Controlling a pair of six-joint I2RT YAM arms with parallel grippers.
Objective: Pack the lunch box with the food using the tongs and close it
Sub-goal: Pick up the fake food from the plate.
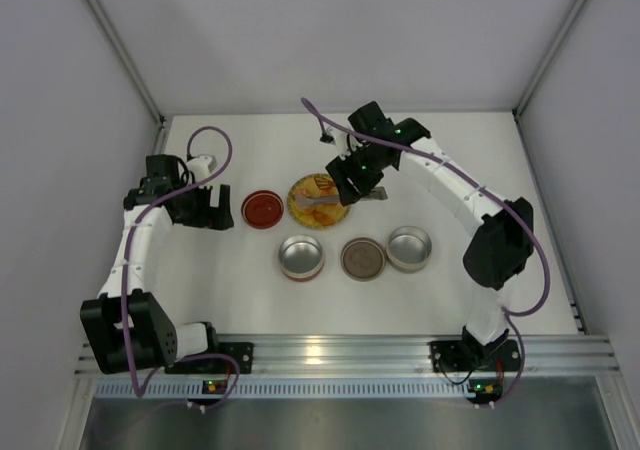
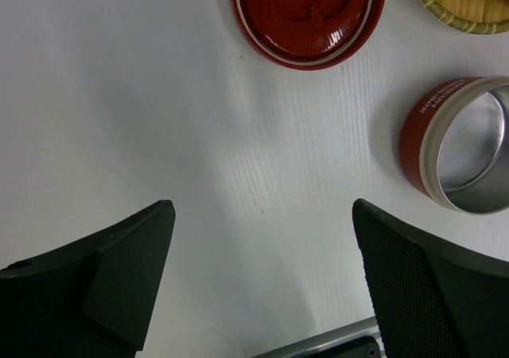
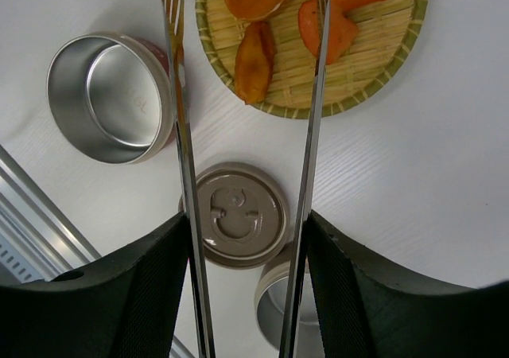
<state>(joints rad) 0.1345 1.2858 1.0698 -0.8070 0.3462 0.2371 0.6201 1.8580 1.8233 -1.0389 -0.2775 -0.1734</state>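
Observation:
The food, three orange and red-orange pieces (image 3: 253,52), lies on a round woven plate (image 3: 382,64). My right gripper (image 3: 248,223) hangs above the plate, shut on the tongs (image 3: 184,151), whose two silver arms press against the inner faces of its fingers. The arms stand spread and reach out over the plate (image 1: 300,192), one on each side of the middle piece. The lunch box is in open parts: a red-banded tin (image 3: 111,95), a beige tin (image 3: 278,302), a brown lid (image 3: 236,215) and a red lid (image 2: 308,12). My left gripper (image 2: 262,215) is open over bare table, near the red lid.
In the top view the red-banded tin (image 1: 301,258), the brown lid (image 1: 363,259) and the beige tin (image 1: 409,248) sit in a row in front of the plate. The red lid (image 1: 262,210) lies to the plate's left. White walls bound the table.

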